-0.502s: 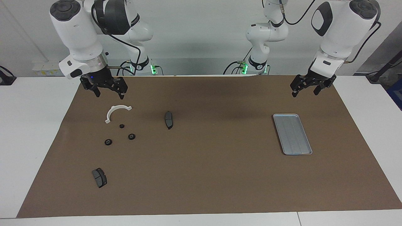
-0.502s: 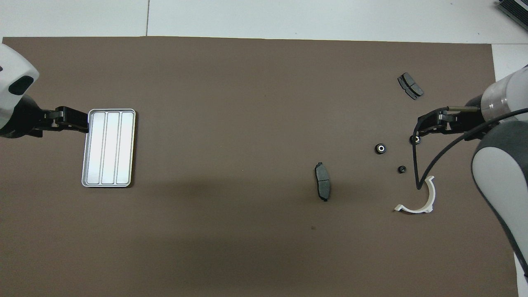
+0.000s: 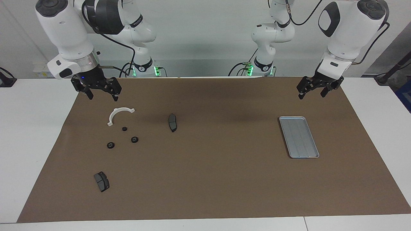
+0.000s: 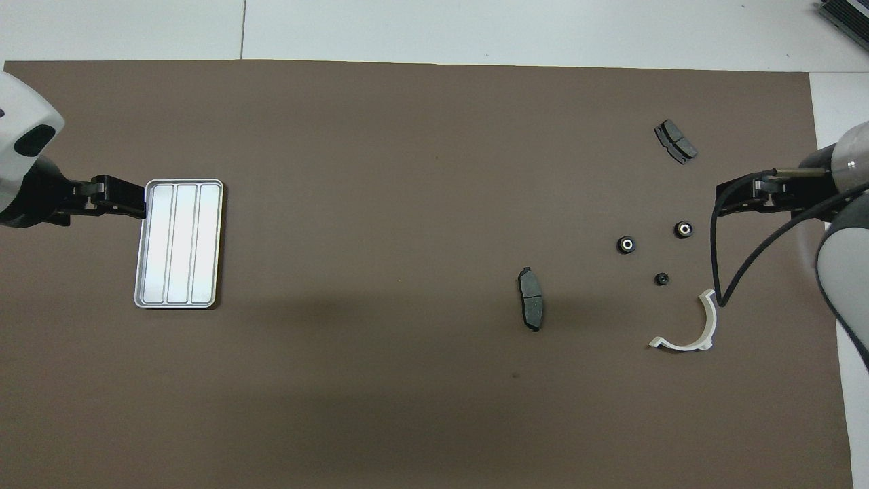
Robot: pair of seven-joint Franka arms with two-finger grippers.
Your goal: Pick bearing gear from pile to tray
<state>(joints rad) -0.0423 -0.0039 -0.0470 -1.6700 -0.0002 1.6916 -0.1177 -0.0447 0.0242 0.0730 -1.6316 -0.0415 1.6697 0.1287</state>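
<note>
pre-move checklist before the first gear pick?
1. Tray holds nothing: ok.
2. Three black gears lie apart on the brown mat: ok.
3. Right end effector open, holding nothing: ok.
4. Right end effector over a gear: not ok; it hangs near the white arc piece, at the mat's edge.
5. Left end effector open, waiting by the tray: ok.
6. Brake pads lie apart from the gears: ok.

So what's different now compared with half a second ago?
The right gripper, open and empty, has pulled back toward its own end of the table, away from the gears and the white arc piece. Nothing was picked up or released. The left gripper, the tray and all loose parts stayed put.
</note>
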